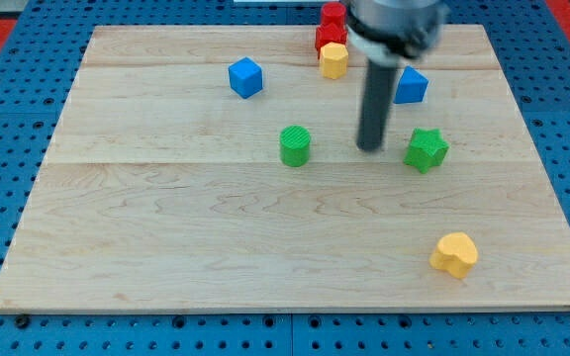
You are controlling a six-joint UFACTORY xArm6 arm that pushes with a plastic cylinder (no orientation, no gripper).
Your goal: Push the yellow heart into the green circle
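Observation:
The yellow heart (454,254) lies near the view's bottom right of the wooden board. The green circle (295,145), a short green cylinder, stands near the board's middle. My tip (369,148) is moving fast just over the board between the green circle, to its left, and a green star (427,149), to its right. The tip touches no block. The yellow heart is well below and to the right of the tip.
A blue cube (246,77) sits at upper left of centre. A blue block (411,86) is just right of the rod. A yellow hexagon-like block (333,60) and two red blocks (332,27) cluster at the top edge. The board (166,247) lies on blue pegboard.

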